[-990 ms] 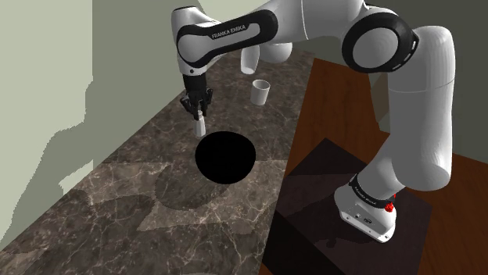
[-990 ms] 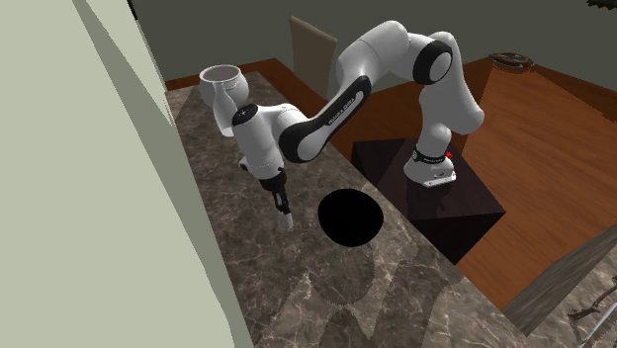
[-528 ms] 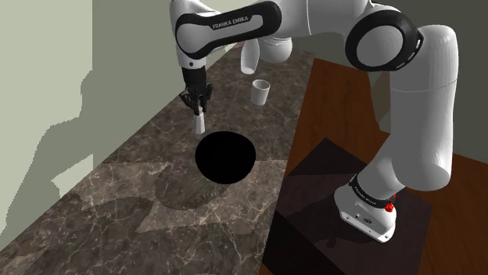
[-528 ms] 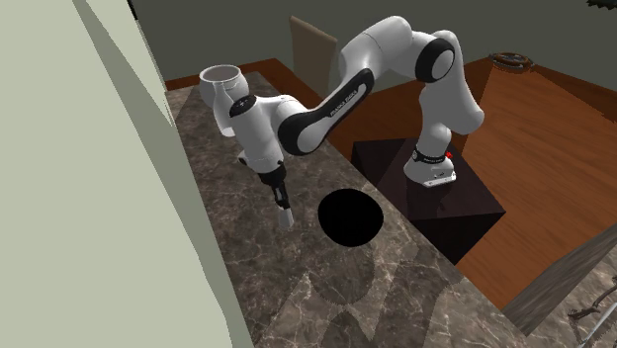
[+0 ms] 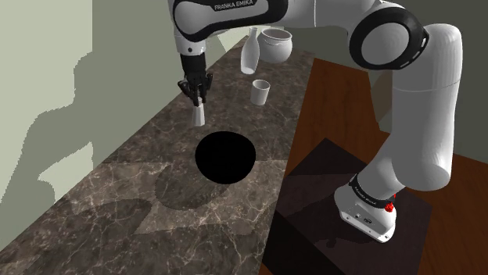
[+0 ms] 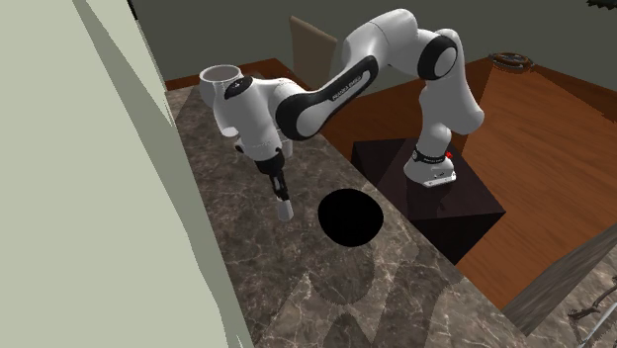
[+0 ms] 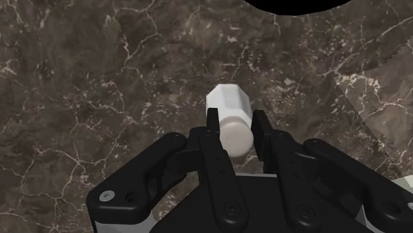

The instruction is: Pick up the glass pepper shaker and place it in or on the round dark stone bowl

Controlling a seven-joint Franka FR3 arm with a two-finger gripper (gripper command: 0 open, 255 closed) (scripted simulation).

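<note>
White faceted pepper shaker [image 7: 228, 100] held
Black two-finger gripper [image 5: 195, 100] pinches its top, just beside the round black bowl [image 5: 225, 156].

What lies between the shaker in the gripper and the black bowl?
Nothing but bare marbled counter, as the second exterior view shows; the white shaker, clasped by the gripper, hangs beside the bowl.

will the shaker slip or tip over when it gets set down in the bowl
The shaker looks smooth and rounded at the top, where the gripper clasps it, so it may slip. Tall and narrow, it would probably tip over in the bowl; its faceted body should limit rolling.
</note>
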